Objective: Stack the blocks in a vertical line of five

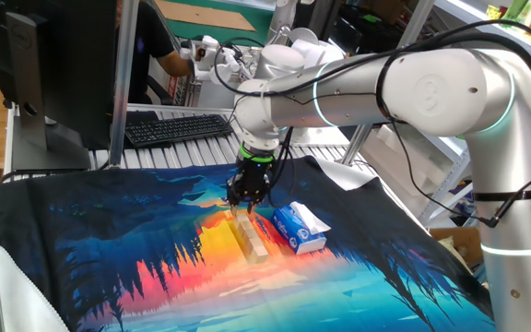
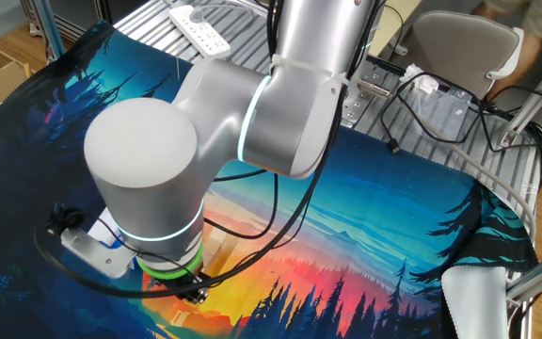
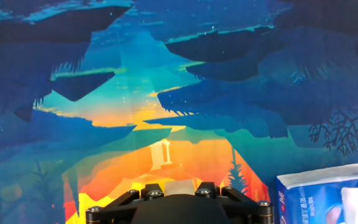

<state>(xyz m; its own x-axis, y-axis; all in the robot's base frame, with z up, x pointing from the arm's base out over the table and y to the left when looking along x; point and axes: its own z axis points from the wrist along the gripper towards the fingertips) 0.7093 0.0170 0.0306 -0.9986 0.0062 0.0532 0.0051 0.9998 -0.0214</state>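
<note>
A row of light-tan wooden blocks (image 1: 253, 240) lies end to end on the orange part of the printed cloth. My gripper (image 1: 245, 210) points straight down at the far end of that row. In the hand view a tan block (image 3: 179, 186) sits between the jaws, which stand close against its sides, so the gripper (image 3: 179, 194) looks shut on it. The fingertips themselves are hidden by the hand body. In the other fixed view the arm's big joint covers most of the blocks, and only part of them and the gripper (image 2: 192, 285) show.
A blue-and-white box (image 1: 300, 229) lies just right of the row; it also shows in the hand view (image 3: 319, 194). A keyboard (image 1: 178, 126) sits beyond the cloth's far edge. A power strip lies on the slatted table top.
</note>
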